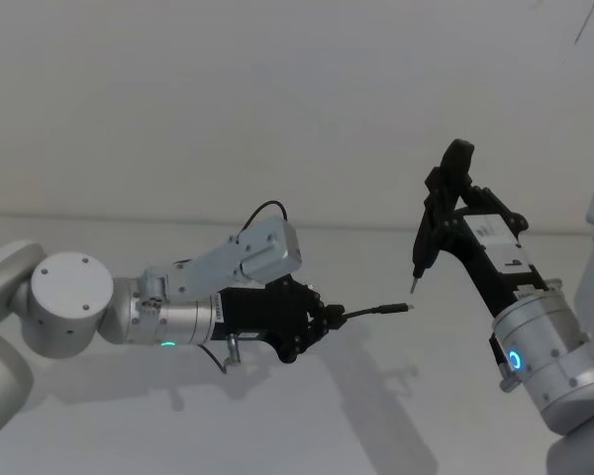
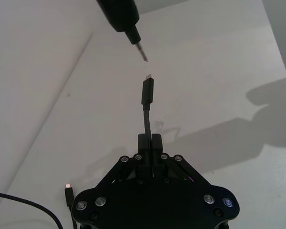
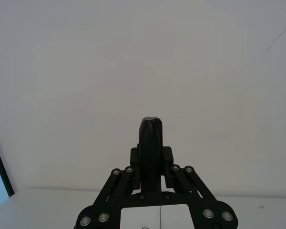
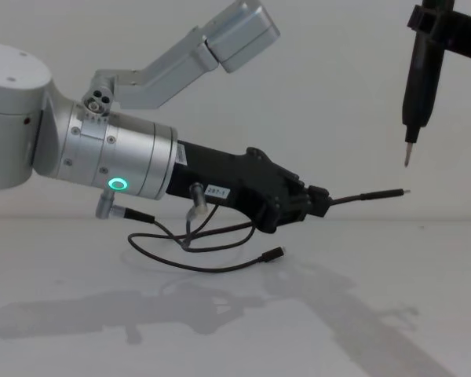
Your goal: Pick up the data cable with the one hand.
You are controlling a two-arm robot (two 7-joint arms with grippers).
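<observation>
Chest view, entry one: my left claw (image 4: 318, 200), held above the table (image 4: 392, 322), pads pressed together on the data cable (image 4: 220, 268). It pinches the cord just behind the long slim plug (image 4: 369, 196). That plug juts forward past the fingertips, nearly level.

Entry two: the remainder of the cable. It passes under the claw's body and hangs in a loose loop, with the small flat plug (image 4: 273, 254) at its free end. I cannot tell whether the lowest part of the loop rests on the table or hangs just clear of it.

Entry three: my right claw (image 1: 438, 206), raised on the right and clamped on a narrow black tool (image 1: 421, 259) whose point faces down. In the left wrist view the tool tip (image 2: 144, 55) sits near the end of the long plug, apart from it and not touching.

Hazards, as I judge them:
- Slip: the cord is thin and held at a single spot, so the weight of the loop could draw it through my pads.
- Snag: the loop hangs close under my left wrist and could catch there on a lift or turn.
- Collision: any drift of either arm could knock the plug against the tool tip and twist it in my grip.
</observation>
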